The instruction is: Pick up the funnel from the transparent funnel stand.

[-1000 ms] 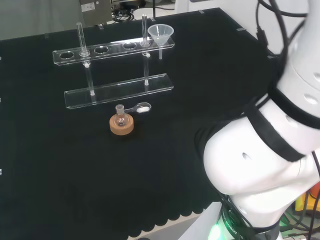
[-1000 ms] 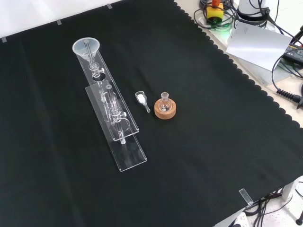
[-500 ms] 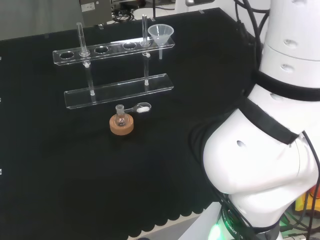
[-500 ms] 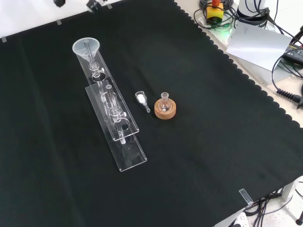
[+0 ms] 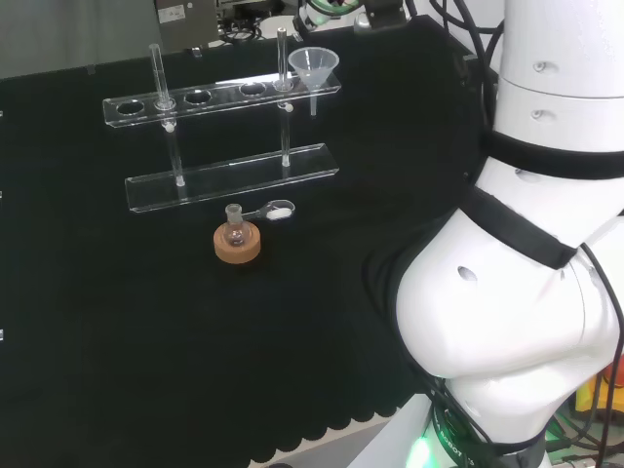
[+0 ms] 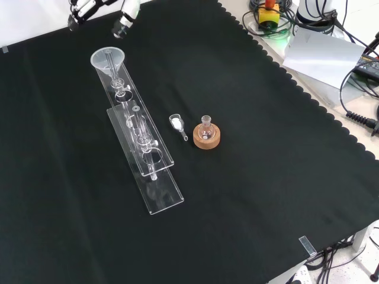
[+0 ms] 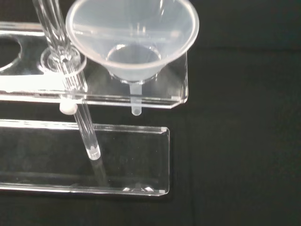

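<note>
The funnel [image 6: 108, 60] sits in the end hole of the transparent funnel stand's [image 6: 142, 148] upper shelf, at about eleven o'clock on the cloth in the front view, its stem hanging below the shelf above the base plate. At twelve o'clock from it the hand [image 6: 98, 9] enters at that view's top edge with fingers [image 6: 125, 13] spread and holding nothing, clear of the funnel. At four o'clock from the funnel lie a small scoop [image 6: 177, 124] of white powder and a small flask [image 6: 205, 127] on a cork ring [image 6: 208, 139] — no legible writing on any of them.
</note>
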Robot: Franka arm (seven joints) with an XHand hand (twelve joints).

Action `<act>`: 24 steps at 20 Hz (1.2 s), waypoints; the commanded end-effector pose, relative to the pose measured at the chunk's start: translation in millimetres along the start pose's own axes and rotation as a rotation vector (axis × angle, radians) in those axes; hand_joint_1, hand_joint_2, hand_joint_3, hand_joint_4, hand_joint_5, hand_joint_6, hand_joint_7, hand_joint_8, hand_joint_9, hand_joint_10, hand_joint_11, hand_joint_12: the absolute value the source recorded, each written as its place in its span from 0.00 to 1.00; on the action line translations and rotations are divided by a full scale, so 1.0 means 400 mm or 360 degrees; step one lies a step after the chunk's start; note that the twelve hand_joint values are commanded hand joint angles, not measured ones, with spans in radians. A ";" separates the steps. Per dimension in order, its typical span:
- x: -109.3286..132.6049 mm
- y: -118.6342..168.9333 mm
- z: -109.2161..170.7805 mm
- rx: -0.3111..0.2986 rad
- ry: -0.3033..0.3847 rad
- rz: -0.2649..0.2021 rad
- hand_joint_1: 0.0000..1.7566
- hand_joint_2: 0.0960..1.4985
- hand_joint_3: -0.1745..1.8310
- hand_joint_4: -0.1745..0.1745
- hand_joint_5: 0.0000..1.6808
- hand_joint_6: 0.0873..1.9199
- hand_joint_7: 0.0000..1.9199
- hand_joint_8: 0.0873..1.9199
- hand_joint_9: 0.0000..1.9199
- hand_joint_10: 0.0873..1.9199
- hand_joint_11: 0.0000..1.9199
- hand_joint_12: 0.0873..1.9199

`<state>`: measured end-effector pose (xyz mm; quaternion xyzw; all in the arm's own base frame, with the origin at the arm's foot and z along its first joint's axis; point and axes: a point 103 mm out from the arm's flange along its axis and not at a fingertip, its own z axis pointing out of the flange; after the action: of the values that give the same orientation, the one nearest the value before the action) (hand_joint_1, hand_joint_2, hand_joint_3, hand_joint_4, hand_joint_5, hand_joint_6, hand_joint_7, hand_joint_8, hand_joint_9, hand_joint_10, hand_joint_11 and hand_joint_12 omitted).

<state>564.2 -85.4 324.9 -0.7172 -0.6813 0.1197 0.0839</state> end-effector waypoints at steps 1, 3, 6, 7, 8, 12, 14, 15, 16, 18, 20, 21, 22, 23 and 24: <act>0.003 0.026 0.036 0.0046 -0.0013 -0.0021 0.29 0.57 0.24 0.43 0.08 0.00 0.00 0.30 0.14 0.36 0.07 0.76; 0.002 0.034 0.048 0.0070 -0.0006 -0.0030 0.31 0.53 0.27 0.42 0.07 0.00 0.00 0.31 0.13 0.37 0.09 0.76; 0.000 0.046 0.063 0.0114 0.0019 -0.0053 0.31 0.48 0.30 0.42 0.06 0.00 0.00 0.26 0.11 0.39 0.12 0.77; 0.000 0.051 0.068 0.0131 0.0019 -0.0061 0.31 0.47 0.31 0.43 0.05 0.00 0.00 0.24 0.10 0.40 0.13 0.77; 0.000 0.055 0.071 0.0153 0.0017 -0.0068 0.30 0.46 0.31 0.44 0.04 0.00 0.00 0.22 0.09 0.40 0.15 0.78; 0.003 0.068 0.080 0.0236 -0.0033 -0.0109 0.30 0.42 0.32 0.53 0.01 0.00 0.00 0.10 0.04 0.43 0.18 0.78; 0.005 0.075 0.082 0.0270 -0.0068 -0.0124 0.30 0.41 0.32 0.60 0.00 0.00 0.00 0.03 0.03 0.44 0.20 0.78; 0.008 0.078 0.084 0.0287 -0.0080 -0.0122 0.31 0.40 0.32 0.63 0.00 0.00 0.00 0.01 0.02 0.44 0.22 0.77; 0.011 0.081 0.085 0.0296 -0.0091 -0.0125 0.31 0.40 0.32 0.66 0.00 0.00 0.00 0.00 0.02 0.45 0.23 0.77; 0.017 0.083 0.087 0.0303 -0.0111 -0.0131 0.33 0.39 0.32 0.70 0.00 0.00 0.00 0.00 0.02 0.45 0.26 0.76; 0.022 0.081 0.087 0.0300 -0.0149 -0.0135 0.34 0.39 0.32 0.73 0.00 0.00 0.00 0.00 0.03 0.46 0.26 0.75; 0.024 0.080 0.086 0.0298 -0.0166 -0.0135 0.34 0.39 0.32 0.75 0.00 0.00 0.00 0.00 0.03 0.46 0.27 0.75; 0.025 0.079 0.085 0.0302 -0.0179 -0.0134 0.35 0.39 0.32 0.75 0.01 0.00 0.00 0.00 0.03 0.46 0.27 0.75; 0.027 0.078 0.084 0.0307 -0.0195 -0.0134 0.36 0.39 0.32 0.76 0.02 0.00 0.01 0.00 0.04 0.46 0.27 0.75; 0.028 0.076 0.083 0.0308 -0.0215 -0.0133 0.37 0.38 0.32 0.76 0.03 0.00 0.02 0.00 0.04 0.46 0.27 0.75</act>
<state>587.7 -81.7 284.3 -0.6736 -0.6986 0.2072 0.1236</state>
